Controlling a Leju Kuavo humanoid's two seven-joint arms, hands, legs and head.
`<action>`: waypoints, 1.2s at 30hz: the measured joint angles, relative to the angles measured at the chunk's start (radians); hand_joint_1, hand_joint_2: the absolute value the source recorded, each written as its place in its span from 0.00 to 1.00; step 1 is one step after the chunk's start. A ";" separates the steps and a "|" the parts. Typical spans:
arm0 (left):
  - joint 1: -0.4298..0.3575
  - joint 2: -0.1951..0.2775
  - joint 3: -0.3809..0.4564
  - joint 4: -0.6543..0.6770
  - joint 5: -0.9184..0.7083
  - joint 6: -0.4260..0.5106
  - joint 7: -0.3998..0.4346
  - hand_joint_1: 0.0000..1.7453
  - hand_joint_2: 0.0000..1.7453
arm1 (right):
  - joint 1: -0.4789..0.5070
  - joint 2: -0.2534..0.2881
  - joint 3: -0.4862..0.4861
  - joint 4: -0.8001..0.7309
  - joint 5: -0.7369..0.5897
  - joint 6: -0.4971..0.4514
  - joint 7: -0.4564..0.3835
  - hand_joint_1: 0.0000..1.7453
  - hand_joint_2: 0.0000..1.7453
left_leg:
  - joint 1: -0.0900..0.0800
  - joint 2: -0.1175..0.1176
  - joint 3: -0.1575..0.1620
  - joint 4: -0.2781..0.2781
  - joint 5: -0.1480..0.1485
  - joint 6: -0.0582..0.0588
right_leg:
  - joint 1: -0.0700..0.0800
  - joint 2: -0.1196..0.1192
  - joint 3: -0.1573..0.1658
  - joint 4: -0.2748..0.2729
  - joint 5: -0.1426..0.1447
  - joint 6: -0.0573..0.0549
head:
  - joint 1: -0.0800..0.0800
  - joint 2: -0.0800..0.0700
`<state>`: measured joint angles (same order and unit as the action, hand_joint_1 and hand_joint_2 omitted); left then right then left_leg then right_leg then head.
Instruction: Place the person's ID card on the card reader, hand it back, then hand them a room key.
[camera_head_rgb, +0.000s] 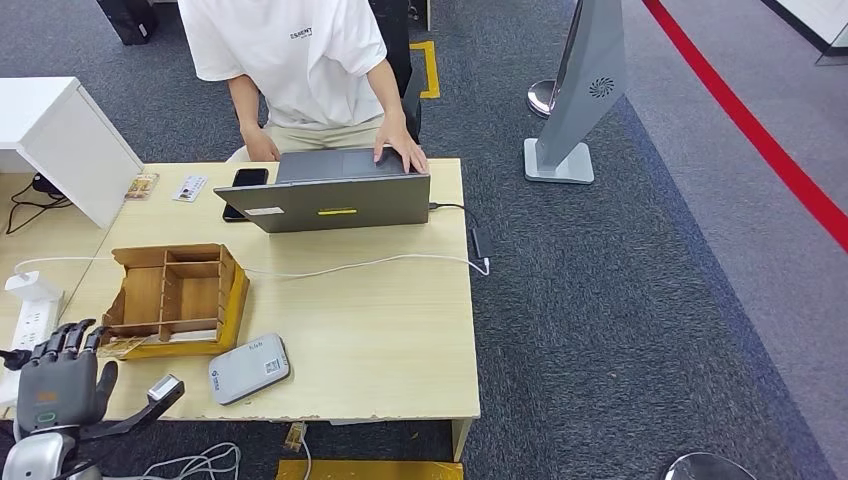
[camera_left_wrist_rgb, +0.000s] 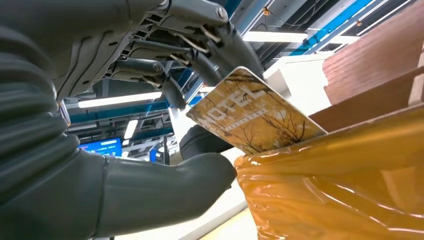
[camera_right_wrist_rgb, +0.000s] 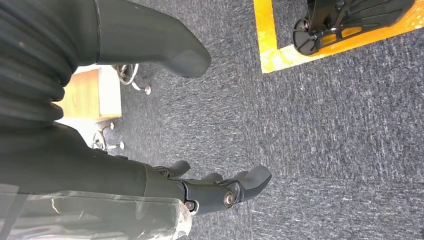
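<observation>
One card is what we care about now: the hotel key card (camera_left_wrist_rgb: 252, 117), pinched between the fingers and thumb of our left hand (camera_head_rgb: 55, 375) at the near left corner of the wooden organizer (camera_head_rgb: 175, 295). In the left wrist view the card's lower edge sits just inside the organizer's yellow wrapped rim, so we judge it is only partly drawn out. To do this well we keep the pinch firm, lift the card straight clear of the rim before swinging away, and avoid dragging the organizer along.

Right of the organizer lies the grey card reader (camera_head_rgb: 249, 368), near the front edge. Beyond the organizer, far side, lie two small cards (camera_head_rgb: 190, 187) and a phone (camera_head_rgb: 250, 177); we cannot tell which is the ID. A white cable (camera_head_rgb: 360, 265) runs across behind the organizer, and the open laptop (camera_head_rgb: 335, 195) stands between us and the person (camera_head_rgb: 300, 70) — the hand-over must go over or around it. Our right hand (camera_right_wrist_rgb: 220, 190) hangs over carpet, fingers loosely spread, holding nothing.
</observation>
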<state>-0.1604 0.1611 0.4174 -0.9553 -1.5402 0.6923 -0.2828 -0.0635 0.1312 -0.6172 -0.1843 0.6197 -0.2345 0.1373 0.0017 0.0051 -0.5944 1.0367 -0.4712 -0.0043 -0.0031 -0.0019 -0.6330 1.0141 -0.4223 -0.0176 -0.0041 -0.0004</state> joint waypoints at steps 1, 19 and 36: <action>-0.001 0.001 0.000 0.004 0.001 0.000 0.000 1.00 1.00 | 0.000 0.000 0.000 0.000 0.000 0.000 0.000 0.00 1.00 | 0.000 0.000 0.000 0.000 0.000 0.000 | 0.000 0.000 0.000 0.000 0.000 0.000 | 0.000 0.000; -0.018 0.005 0.000 0.031 0.004 0.002 -0.001 1.00 1.00 | 0.000 0.000 0.000 0.000 -0.001 0.000 0.000 0.00 1.00 | 0.000 0.000 0.000 0.000 0.001 -0.001 | 0.000 0.000 0.000 0.000 0.001 -0.001 | 0.000 0.000; -0.019 0.010 0.001 0.040 0.034 0.003 -0.040 1.00 1.00 | 0.000 0.001 -0.010 0.000 -0.002 0.013 -0.025 0.00 1.00 | 0.000 0.000 0.000 0.000 0.001 0.000 | 0.000 0.000 0.000 0.000 0.001 -0.001 | 0.000 0.000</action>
<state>-0.1794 0.1707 0.4188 -0.9153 -1.5062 0.6950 -0.3227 -0.0635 0.1326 -0.6275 -0.1843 0.6178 -0.2212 0.1123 0.0017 0.0054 -0.5942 1.0366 -0.4702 -0.0048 -0.0031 -0.0019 -0.6330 1.0141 -0.4215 -0.0183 -0.0041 -0.0004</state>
